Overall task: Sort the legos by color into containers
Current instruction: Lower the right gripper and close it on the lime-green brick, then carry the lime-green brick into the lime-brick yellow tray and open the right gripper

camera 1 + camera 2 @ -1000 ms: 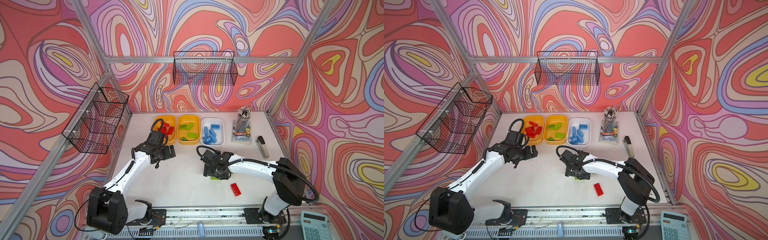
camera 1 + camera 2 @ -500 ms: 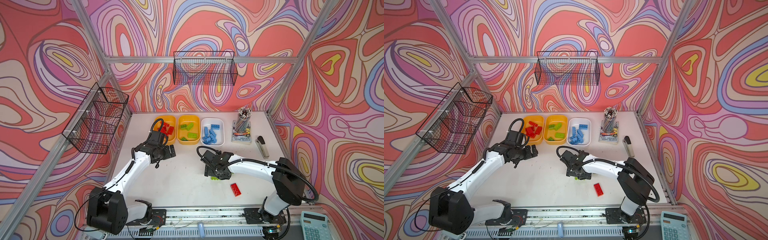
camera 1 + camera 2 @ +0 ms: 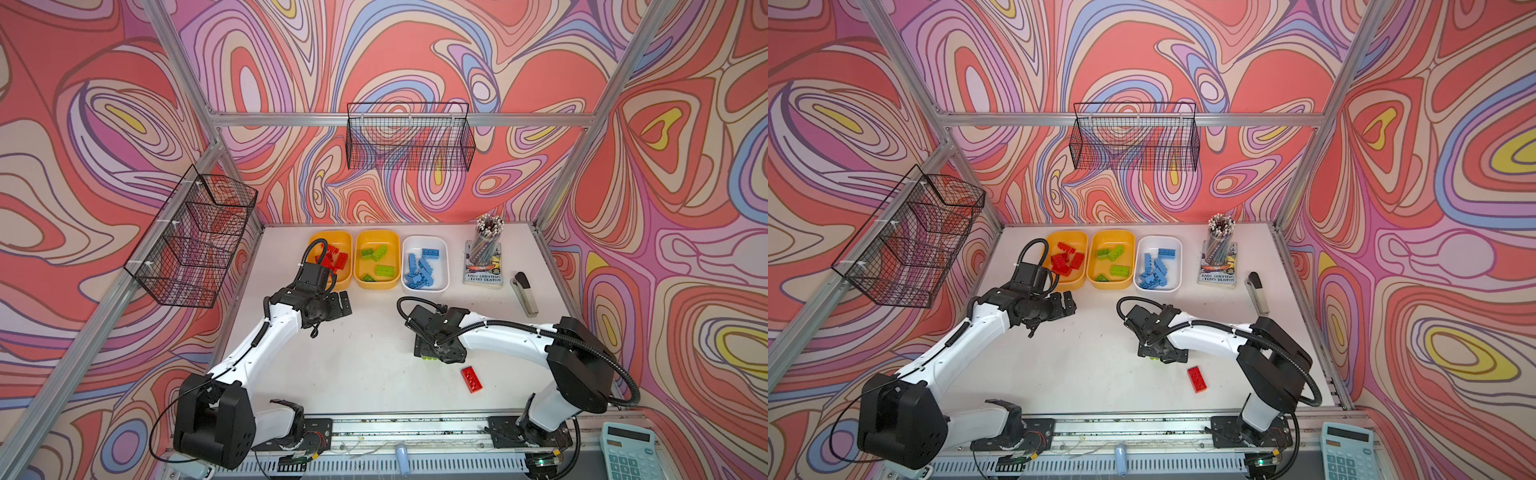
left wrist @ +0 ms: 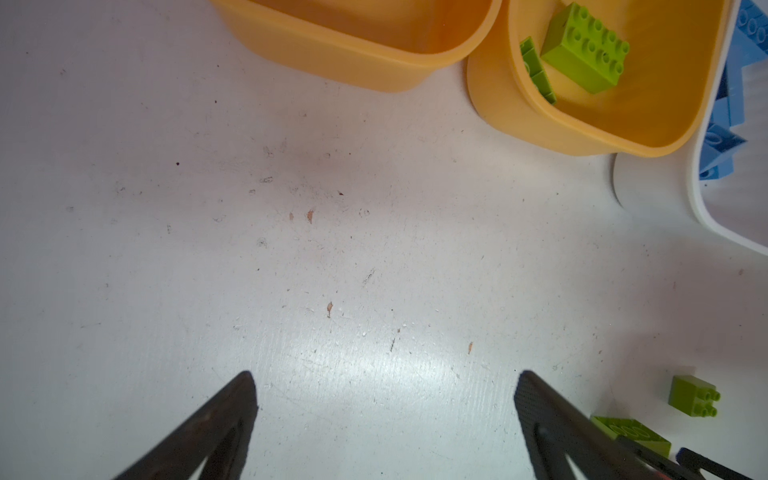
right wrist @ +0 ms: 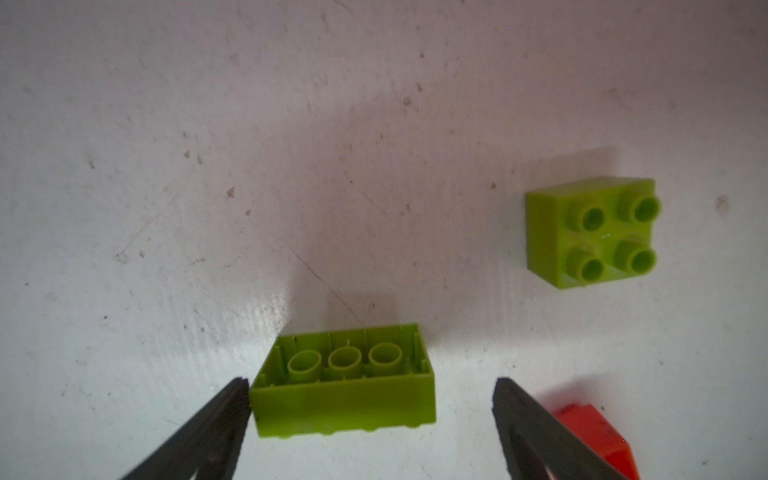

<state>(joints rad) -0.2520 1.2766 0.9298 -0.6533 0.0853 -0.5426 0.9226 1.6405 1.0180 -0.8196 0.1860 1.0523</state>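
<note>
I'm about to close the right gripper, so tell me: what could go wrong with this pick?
The green brick lying on its side sits off-centre in the open right gripper, near one finger and far from the other: closing may slide or twist it. The red brick just outside the far finger could get knocked.

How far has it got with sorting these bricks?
Mostly done: the left yellow tub holds reds, the middle yellow tub greens, the white tub blues. In hand: the open right gripper straddles a green brick lying on its side. Left: that brick, a small green brick and a red brick.
</note>
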